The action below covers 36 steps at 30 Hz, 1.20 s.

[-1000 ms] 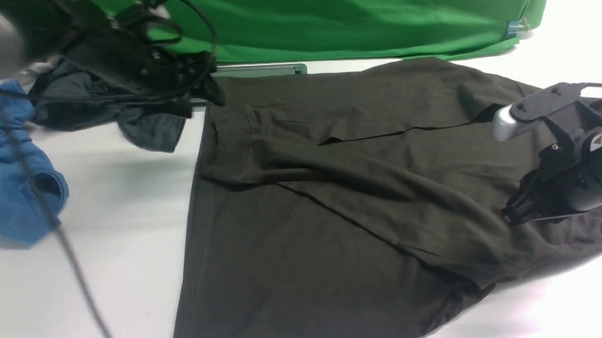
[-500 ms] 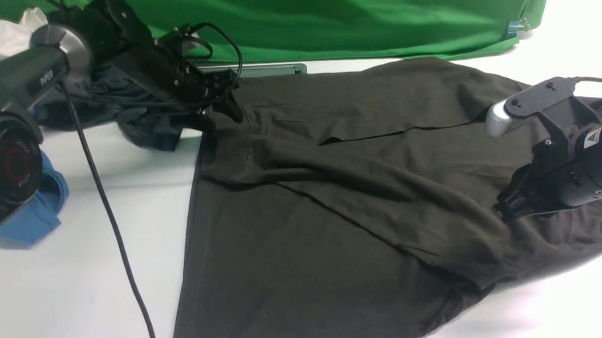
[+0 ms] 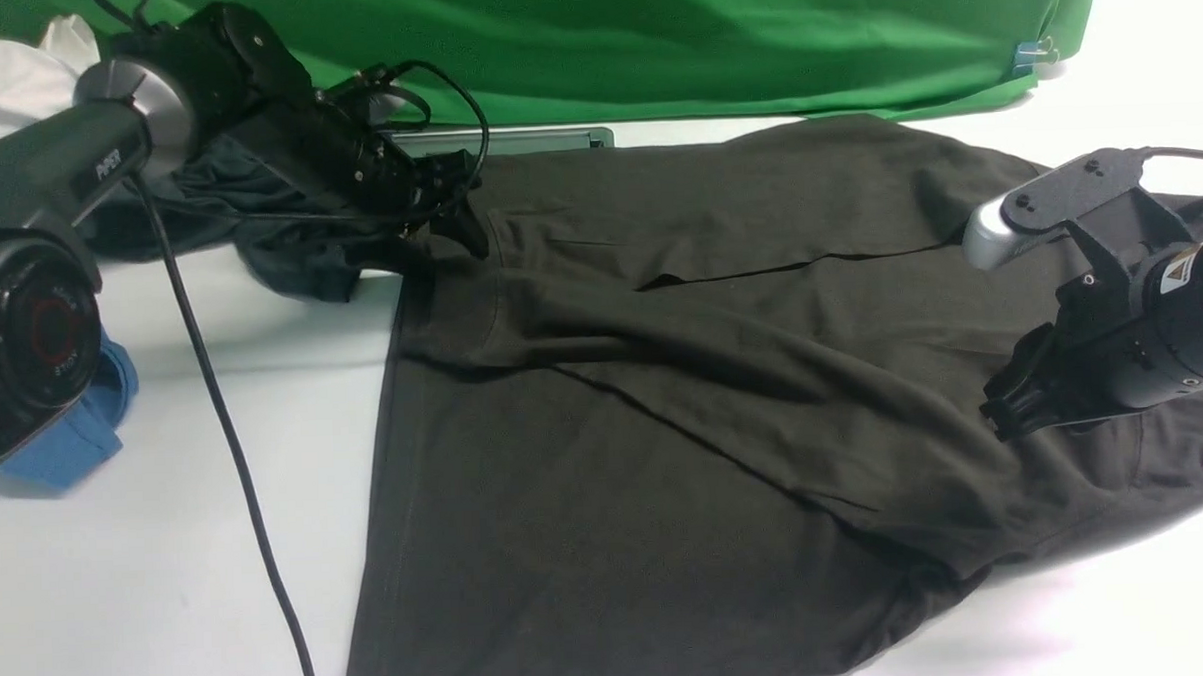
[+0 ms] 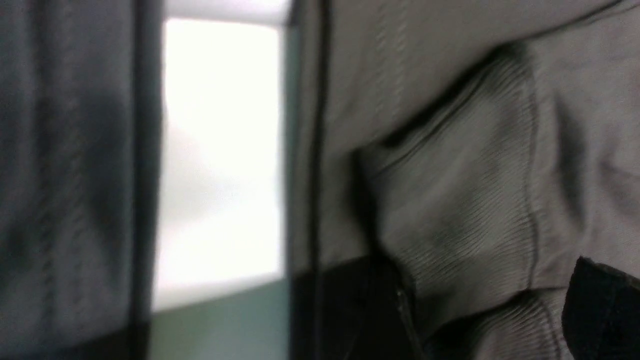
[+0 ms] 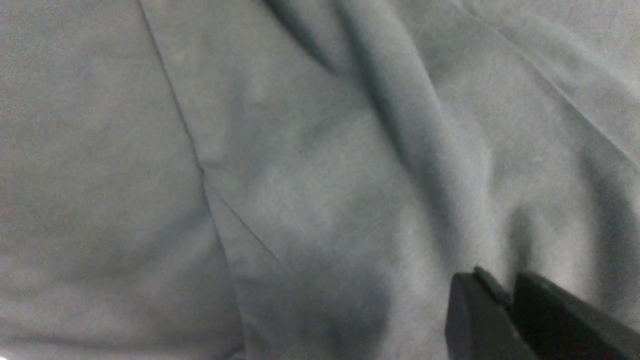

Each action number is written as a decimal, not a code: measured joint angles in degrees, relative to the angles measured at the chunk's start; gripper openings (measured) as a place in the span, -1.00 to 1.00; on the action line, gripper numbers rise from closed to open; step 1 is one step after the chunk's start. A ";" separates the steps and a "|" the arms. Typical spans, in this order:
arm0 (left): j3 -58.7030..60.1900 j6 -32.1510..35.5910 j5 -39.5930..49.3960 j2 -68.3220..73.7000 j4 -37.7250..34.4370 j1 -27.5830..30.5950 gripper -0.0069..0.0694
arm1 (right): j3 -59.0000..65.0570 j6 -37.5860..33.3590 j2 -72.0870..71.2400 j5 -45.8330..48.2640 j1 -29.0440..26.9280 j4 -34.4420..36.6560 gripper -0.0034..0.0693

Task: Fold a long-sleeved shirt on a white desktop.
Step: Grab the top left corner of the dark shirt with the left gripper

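The table [image 3: 170,593] was a smooth, plain white surface with soft glare along its 3 o'clock side. Across the 12 o'clock edge hung a bright green cloth [image 3: 701,44], draped in broad folds, with a small blue clip [image 3: 1027,55] pinned near its 2 o'clock corner. Just in front of the cloth a grey metal hatch [image 3: 544,138] sat flush in the table top.

The long-sleeved shirt [image 3: 665,426] lay spread flat over the middle and the 3 o'clock half of the table. Its straight hem ran along the 9 o'clock side and one sleeve was folded diagonally across the body. At 10 o'clock a crumpled charcoal garment [image 3: 299,264] lay a small gap away from the shirt's far corner. A blue shirt [image 3: 75,436] lay at 9 o'clock, partly hidden by the left arm. A black cable [image 3: 236,461] trailed from that arm toward 6 o'clock.

The left fingers [image 3: 470,233] rested at the shirt's 11 o'clock corner. In the left wrist view they [image 4: 600,310] stood apart, unclenched, with a ribbed cuff [image 4: 465,210] lying between them, and a strip of bright table showed beside the hem. The right fingers [image 3: 999,414] hovered low over the folded sleeve at 3 o'clock. In the right wrist view they [image 5: 480,320] were drawn almost together, with no cloth seen between them.
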 joint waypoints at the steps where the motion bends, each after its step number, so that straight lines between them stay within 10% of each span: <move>1: 0.00 0.18 -0.15 0.00 -0.23 0.00 0.38 | 0.00 0.00 0.00 0.00 0.00 0.00 -0.53; 9: 0.00 0.72 -0.80 0.00 -0.62 0.07 0.15 | 0.00 0.00 0.00 -0.16 0.00 0.00 -0.48; 20: -0.18 1.10 0.07 1.53 -0.88 0.24 -0.73 | 0.00 0.00 0.00 -0.10 0.00 0.00 -0.40; 36: -11.83 5.16 2.43 2.17 -10.97 0.19 -0.76 | 0.00 0.00 -0.01 0.21 0.00 0.00 -0.32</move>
